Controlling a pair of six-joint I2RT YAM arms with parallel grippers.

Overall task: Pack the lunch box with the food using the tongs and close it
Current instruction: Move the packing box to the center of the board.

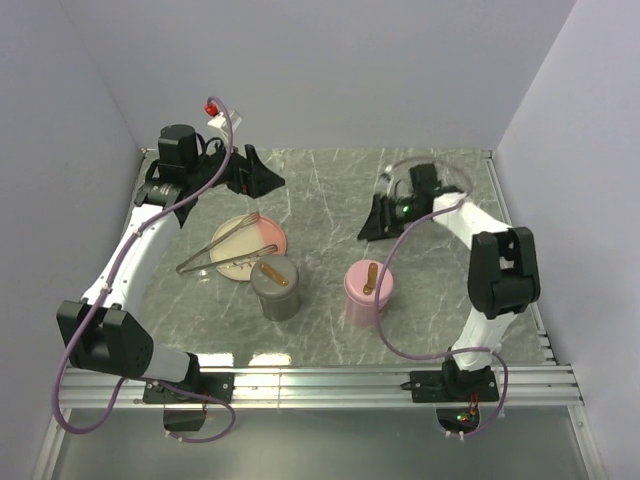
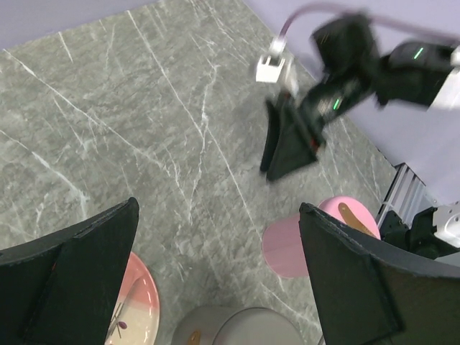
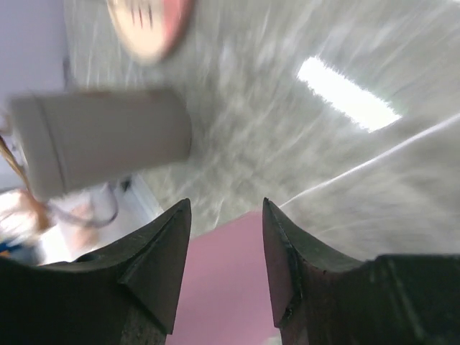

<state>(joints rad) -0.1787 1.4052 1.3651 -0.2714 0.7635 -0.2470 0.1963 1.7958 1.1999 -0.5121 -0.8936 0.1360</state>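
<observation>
We have the tongs [image 1: 215, 245] lying across the plate [image 1: 279, 237], left of centre on the table [image 1: 330, 190]. Their long axis runs on a diagonal in the top view. The joined end sits near and left, poking past the plate's rim over the stone. The two tips point far and right, over the plate. The arms are apart, spread in a narrow V, with nothing clamped between them. One tip reaches the plate's far rim and the other ends close to the grey container [image 1: 276, 295]. They're slim, silvery metal, thin as wire from up here.

The plate is round and shallow, cream on the left with a pink section on the right. Just beside its near right edge stands the grey container, an upright matte cylinder with a brown strap [image 1: 270, 273] arched over its lid. To its right, a gap between them, stands the pink container [image 1: 368, 298], the same upright cylinder shape with a brown strap of its own. The table is grey marble-look stone with pale veins.

Neither arm is on the tongs. The left gripper [image 2: 218, 215] hangs beyond the plate with its black wedge fingers spread wide and nothing held between them. The right gripper [image 3: 226, 205] hangs beyond the pink container. Its view is blurred, but we see its fingers parted and gripping nothing, with pink showing through the gap.
</observation>
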